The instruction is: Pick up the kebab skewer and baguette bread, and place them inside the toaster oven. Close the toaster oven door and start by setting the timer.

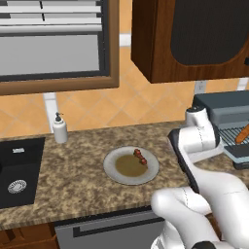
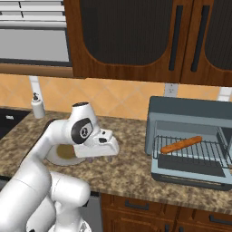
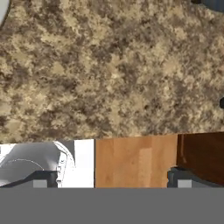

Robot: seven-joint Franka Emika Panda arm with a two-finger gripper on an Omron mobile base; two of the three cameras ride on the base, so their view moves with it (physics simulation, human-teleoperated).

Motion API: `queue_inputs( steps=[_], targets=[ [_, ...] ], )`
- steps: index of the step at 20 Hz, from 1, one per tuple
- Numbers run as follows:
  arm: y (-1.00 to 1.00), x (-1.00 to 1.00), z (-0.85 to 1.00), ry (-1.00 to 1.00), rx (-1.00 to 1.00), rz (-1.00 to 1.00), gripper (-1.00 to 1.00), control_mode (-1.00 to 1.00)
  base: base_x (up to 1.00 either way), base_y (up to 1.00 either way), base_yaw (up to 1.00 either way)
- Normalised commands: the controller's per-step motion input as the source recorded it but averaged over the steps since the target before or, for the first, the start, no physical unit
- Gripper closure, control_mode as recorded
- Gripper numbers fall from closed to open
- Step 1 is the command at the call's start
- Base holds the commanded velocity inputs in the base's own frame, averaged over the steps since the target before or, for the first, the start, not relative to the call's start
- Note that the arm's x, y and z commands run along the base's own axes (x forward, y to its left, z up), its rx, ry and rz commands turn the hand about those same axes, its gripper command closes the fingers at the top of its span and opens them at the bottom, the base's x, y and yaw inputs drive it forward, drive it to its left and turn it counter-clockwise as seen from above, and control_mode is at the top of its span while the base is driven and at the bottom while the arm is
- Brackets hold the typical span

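Observation:
The kebab skewer lies on the far right part of a grey plate in the middle of the counter. At the right stands the toaster oven, and its door is folded down flat. The baguette bread rests on the wire rack inside. My gripper hangs over the counter between the plate and the oven and points down. It is open, and the fingertips stand wide apart with nothing between them. My arm hides part of the plate in the right base view.
A black sink is set into the counter at the far left, with a white soap dispenser by its back right corner. Dark wood wall cabinets hang above the oven. The counter's front edge runs just under the hand.

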Motion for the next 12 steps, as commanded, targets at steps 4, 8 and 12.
queue_inputs(
  steps=[4,8,12],
  targets=[
    [0.75,0.53,0.00,0.00,0.16,0.03,-1.00,-1.00,0.00,0.00,0.00],
    [0.96,0.59,0.00,0.00,0.09,0.01,-1.00,-1.00,0.00,0.00,0.00],
    [0.76,0.69,0.00,0.02,0.03,0.00,-1.00,-1.00,0.00,0.00,0.00]
  ],
)
